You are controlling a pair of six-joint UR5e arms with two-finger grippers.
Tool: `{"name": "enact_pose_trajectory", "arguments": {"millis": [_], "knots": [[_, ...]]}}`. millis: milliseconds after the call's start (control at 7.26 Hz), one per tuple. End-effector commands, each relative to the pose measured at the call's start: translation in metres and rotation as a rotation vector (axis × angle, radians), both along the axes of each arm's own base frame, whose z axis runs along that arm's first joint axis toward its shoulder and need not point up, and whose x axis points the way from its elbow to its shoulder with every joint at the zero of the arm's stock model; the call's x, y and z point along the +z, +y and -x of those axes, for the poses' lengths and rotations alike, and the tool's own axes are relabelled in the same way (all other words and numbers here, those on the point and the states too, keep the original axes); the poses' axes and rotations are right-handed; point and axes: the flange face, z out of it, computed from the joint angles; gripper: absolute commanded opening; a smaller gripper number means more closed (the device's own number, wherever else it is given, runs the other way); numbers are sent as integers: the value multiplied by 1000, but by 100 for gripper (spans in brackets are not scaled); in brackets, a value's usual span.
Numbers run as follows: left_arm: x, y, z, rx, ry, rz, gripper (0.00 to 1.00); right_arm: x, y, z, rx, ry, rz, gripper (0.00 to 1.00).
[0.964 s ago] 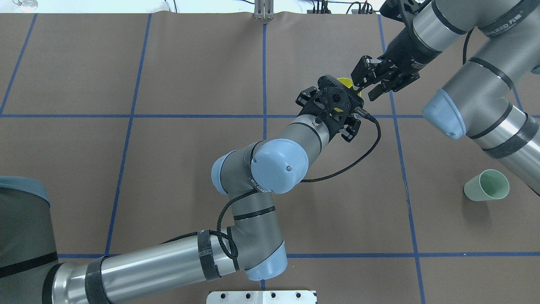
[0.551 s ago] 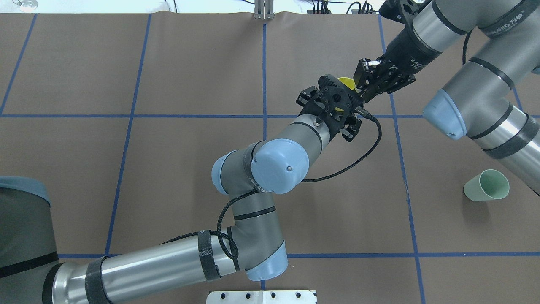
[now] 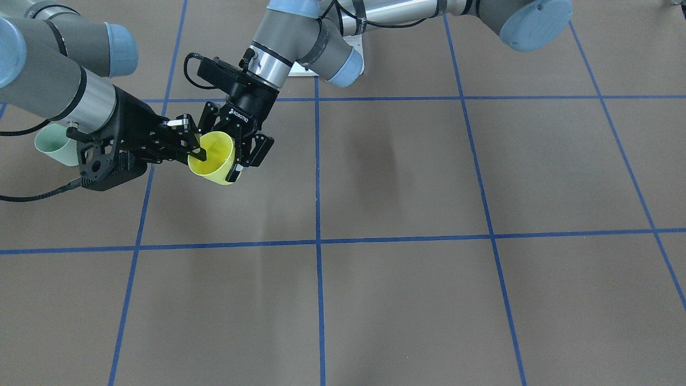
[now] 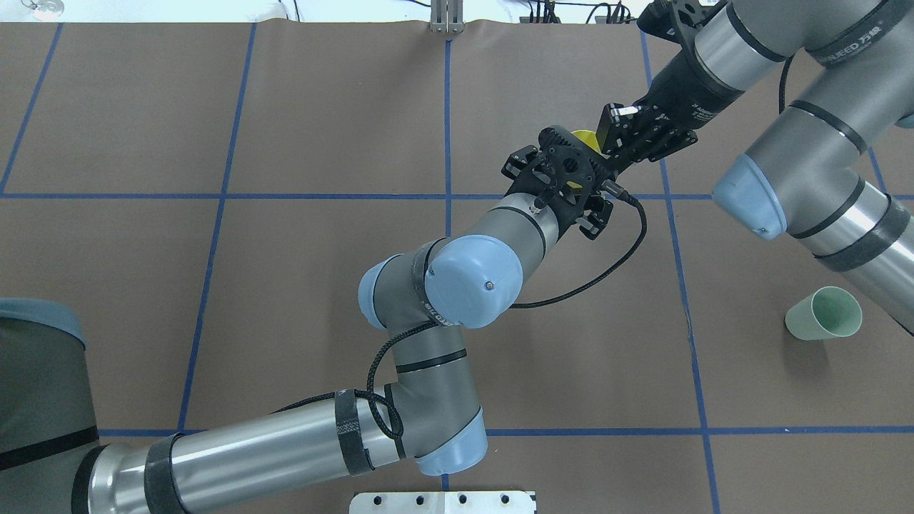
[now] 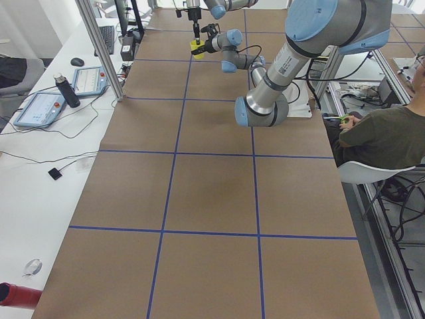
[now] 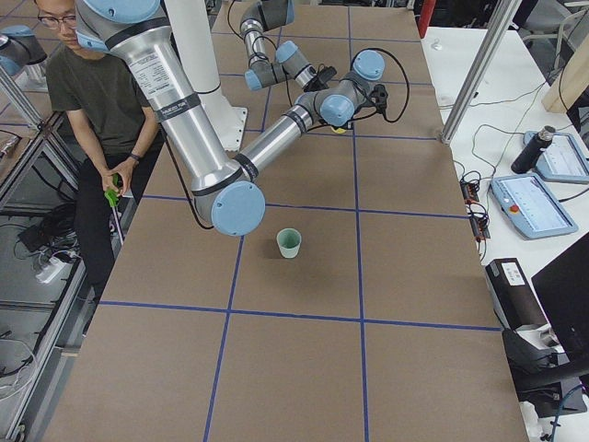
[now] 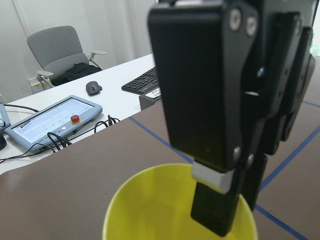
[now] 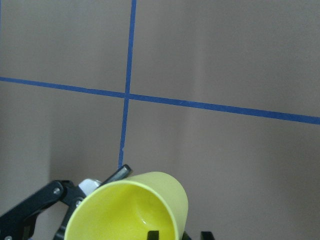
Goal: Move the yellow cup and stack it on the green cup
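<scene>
At the left edge of the front-facing view, the green cup stands upright on the brown table, mouth up, partly hidden behind the right arm. That arm stretches toward the view's right, and the right gripper sits at the rim of the yellow cup. Its jaws are part-spread and straddle the cup wall. One finger dips inside the mouth and the other lies outside. The right wrist view shows the two tips apart with the wall between them, neither pressed to it.

Next comes the yellow cup itself, held tilted, its mouth turned toward the camera and toward the right gripper. The left gripper pinches it across the body from the robot's side. One pad is pressed to the cup's right flank in this view, while the opposite finger is hidden behind the right gripper. From there the left arm runs up and to the right toward the robot's base.

The rest of the view is brown table crossed by blue tape lines.

The two cups are well apart. In the overhead view the green one stands alone on the robot's right side, and the yellow one shows only as a sliver between the two grippers. In the side views a person in a dark shirt sits beside the robot's base.
</scene>
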Motion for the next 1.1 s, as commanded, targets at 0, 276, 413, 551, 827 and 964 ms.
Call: {"name": "enact_pose_trajectory", "arguments": {"millis": [0,276,413,551,827,964], "knots": [[-2,4,1,3,19,-7,81,-1,0,0,1,0,1,0],[9,13,2,15,85,-29,100,-4,0,0,1,-6,26,0],[10,13,1,18,84,-29,100,-5,-4,-6,20,-6,39,0],[9,13,2,17,85,-29,100,-5,-10,-21,35,-13,50,0],[9,11,4,14,89,-31,100,9,-25,-68,89,-23,86,0],[8,11,4,12,89,-31,100,35,-17,-97,131,-6,107,0]]}}
